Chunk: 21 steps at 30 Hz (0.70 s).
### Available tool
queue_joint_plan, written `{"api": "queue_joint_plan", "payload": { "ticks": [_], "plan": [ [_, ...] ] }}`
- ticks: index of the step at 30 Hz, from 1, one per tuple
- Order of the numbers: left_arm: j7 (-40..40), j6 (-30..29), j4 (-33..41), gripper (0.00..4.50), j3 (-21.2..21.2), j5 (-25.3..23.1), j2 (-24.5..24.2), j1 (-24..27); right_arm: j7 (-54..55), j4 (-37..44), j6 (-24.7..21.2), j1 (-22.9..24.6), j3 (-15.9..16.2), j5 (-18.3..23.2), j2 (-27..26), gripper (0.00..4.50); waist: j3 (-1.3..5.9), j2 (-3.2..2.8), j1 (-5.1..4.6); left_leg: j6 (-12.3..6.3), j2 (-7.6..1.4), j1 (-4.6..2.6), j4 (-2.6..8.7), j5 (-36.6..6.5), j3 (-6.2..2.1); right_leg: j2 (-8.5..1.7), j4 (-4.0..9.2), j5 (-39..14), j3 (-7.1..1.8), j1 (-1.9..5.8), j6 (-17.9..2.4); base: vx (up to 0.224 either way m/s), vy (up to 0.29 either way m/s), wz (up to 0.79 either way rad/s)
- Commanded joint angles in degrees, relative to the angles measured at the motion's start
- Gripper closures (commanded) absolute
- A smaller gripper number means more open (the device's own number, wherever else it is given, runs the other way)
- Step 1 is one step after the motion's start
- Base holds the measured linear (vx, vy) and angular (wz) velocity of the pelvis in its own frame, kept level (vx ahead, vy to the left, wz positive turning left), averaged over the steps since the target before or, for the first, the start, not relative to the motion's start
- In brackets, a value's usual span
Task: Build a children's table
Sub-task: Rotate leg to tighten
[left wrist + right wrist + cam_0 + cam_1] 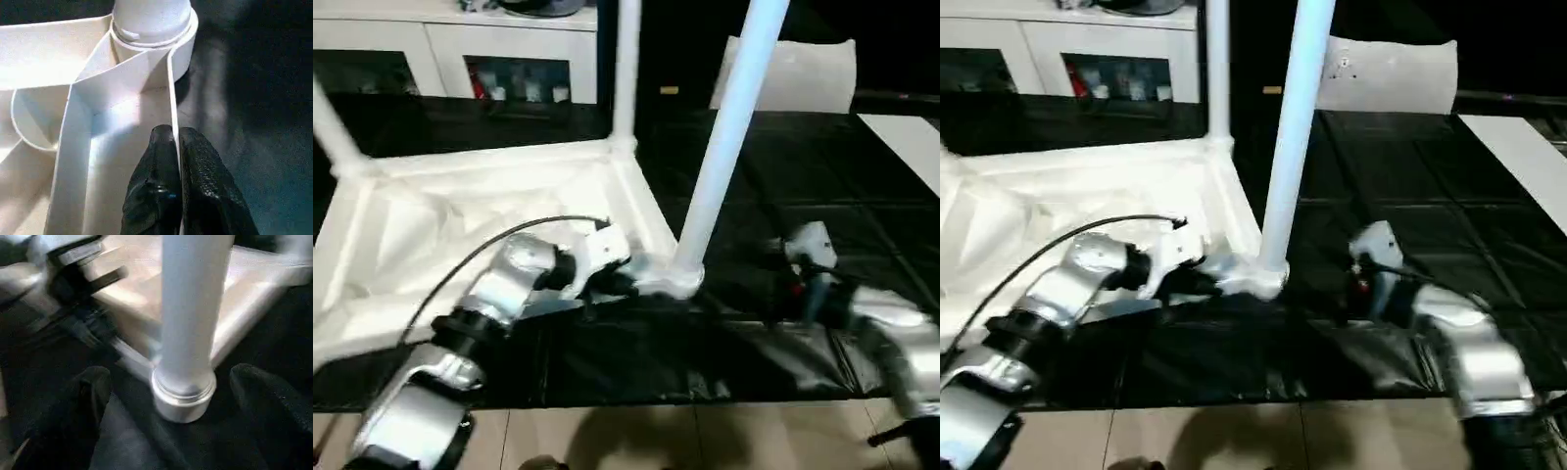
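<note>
The robot's left arm [499, 284] is made of shiny silver tube parts joined by black rings, and a thin black cable [509, 235] loops over it to a white wrist block. The right arm [1459, 352] is shiny silver too, with a white block and a small red spot near its wrist. The left pincer [177, 147] has two black bumpy rubber fingers [205, 181], and the right pincer [186, 396] has fat black fingers [266, 396].
</note>
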State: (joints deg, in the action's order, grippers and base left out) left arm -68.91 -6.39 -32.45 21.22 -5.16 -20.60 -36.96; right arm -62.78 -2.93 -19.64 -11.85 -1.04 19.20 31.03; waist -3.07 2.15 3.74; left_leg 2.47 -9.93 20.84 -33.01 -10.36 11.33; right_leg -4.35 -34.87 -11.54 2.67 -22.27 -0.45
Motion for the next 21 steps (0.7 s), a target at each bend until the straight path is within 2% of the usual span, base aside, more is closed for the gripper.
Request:
{"api": "queue_joint_plan", "payload": {
  "ticks": [1,2,6,7,8,9,10,13,14,15,21],
  "plan": [
    [-6.26,2.93,0.75,4.5,4.97,-1.17,-1.23,1.28,-4.7,-0.75,0.24,-1.78,1.75,0.97,1.48,0.28,3.21,-0.08,0.32,-3.79,-3.81,-0.8,3.5,-12.44,-1.66,-4.52,4.69,-11.07,-2.62,2.22,-13.22,0.0,0.0,0.0],
    [-6.27,2.94,0.75,4.5,4.97,-1.17,-1.23,1.29,-4.72,-0.76,0.24,-1.79,1.76,0.97,1.48,0.28,3.24,0.27,0.33,-3.83,-3.75,-0.8,3.43,-12.37,-1.56,-4.43,4.67,-11.16,-2.6,2.18,-13.27,0.0,0.0,0.0],
    [-11.02,6.16,1.87,4.5,6.44,-1.03,-3.75,1.96,-9.13,-3.65,1.26,-3.59,4.52,-0.13,3.0,0.62,3.21,0.22,1.25,-2.91,-3.91,-1.06,3.46,-12.53,-1.6,-4.65,4.5,-12.27,-2.59,1.99,-13.49,0.0,0.0,0.0],
    [-12.01,6.42,2.45,4.5,6.62,-0.74,-4.23,2.18,-9.92,-4.17,1.41,-3.92,5.34,-0.34,3.07,0.76,3.2,0.73,1.32,-2.8,-3.93,-0.97,3.52,-12.43,-1.46,-4.6,4.51,-12.41,-2.62,2.03,-13.17,0.0,0.0,0.0],
    [-12.88,6.85,2.96,4.5,6.75,-0.45,-4.63,2.34,-10.57,-4.63,1.72,-4.25,6.09,-0.61,3.0,0.76,3.19,0.42,1.43,-2.58,-3.95,-0.99,3.56,-12.24,-1.52,-4.63,4.35,-12.29,-2.6,1.98,-13.22,0.0,0.0,0.0],
    [-12.88,6.85,2.96,4.5,6.75,-0.45,-4.63,2.34,-10.57,-4.63,1.72,-4.25,6.09,-0.61,3.0,0.89,3.2,0.35,1.48,-2.43,-3.97,-1.08,3.53,-12.3,-1.48,-4.62,4.37,-12.31,-2.59,1.88,-13.23,0.0,0.0,0.0],
    [-13.69,7.0,3.71,4.5,6.93,-0.17,-4.98,2.47,-11.38,-5.22,2.15,-4.65,7.01,-0.99,2.86,0.89,3.23,0.9,1.5,-2.38,-3.97,-0.97,3.5,-12.16,-1.45,-4.62,4.26,-12.06,-2.57,1.98,-13.12,0.0,0.0,0.0],
    [-15.12,7.47,5.0,4.5,7.22,0.28,-5.48,2.72,-12.74,-6.11,2.87,-5.35,8.34,-1.39,2.43,1.23,3.3,0.78,1.62,-2.45,-3.97,-0.94,3.48,-11.37,-1.48,-4.71,4.05,-11.58,-2.54,1.99,-13.08,0.0,0.0,0.0],
    [-15.45,7.51,5.45,4.5,7.27,0.41,-5.56,2.84,-13.01,-6.41,3.27,-5.6,8.66,-1.53,2.17,1.23,3.27,1.07,1.63,-2.62,-3.94,-0.98,3.42,-11.15,-1.35,-4.62,4.11,-11.26,-2.57,1.92,-13.11,0.0,0.0,0.0],
    [-15.71,7.6,6.08,4.5,7.33,0.53,-5.6,3.01,-13.35,-7.15,3.65,-6.16,9.11,-1.64,1.51,1.33,3.29,1.04,1.74,-2.63,-3.96,-0.93,3.4,-11.08,-1.42,-4.72,3.99,-11.24,-2.54,1.95,-13.24,0.0,0.0,0.0],
    [-15.71,7.6,6.08,4.5,7.33,0.53,-5.6,3.01,-13.35,-7.15,3.65,-6.16,9.11,-1.64,1.51,1.33,3.34,0.96,2.14,-2.4,-3.92,-0.98,3.4,-10.65,-1.36,-4.64,3.9,-10.7,-2.57,1.99,-13.01,0.0,0.0,0.0]
  ]
}}
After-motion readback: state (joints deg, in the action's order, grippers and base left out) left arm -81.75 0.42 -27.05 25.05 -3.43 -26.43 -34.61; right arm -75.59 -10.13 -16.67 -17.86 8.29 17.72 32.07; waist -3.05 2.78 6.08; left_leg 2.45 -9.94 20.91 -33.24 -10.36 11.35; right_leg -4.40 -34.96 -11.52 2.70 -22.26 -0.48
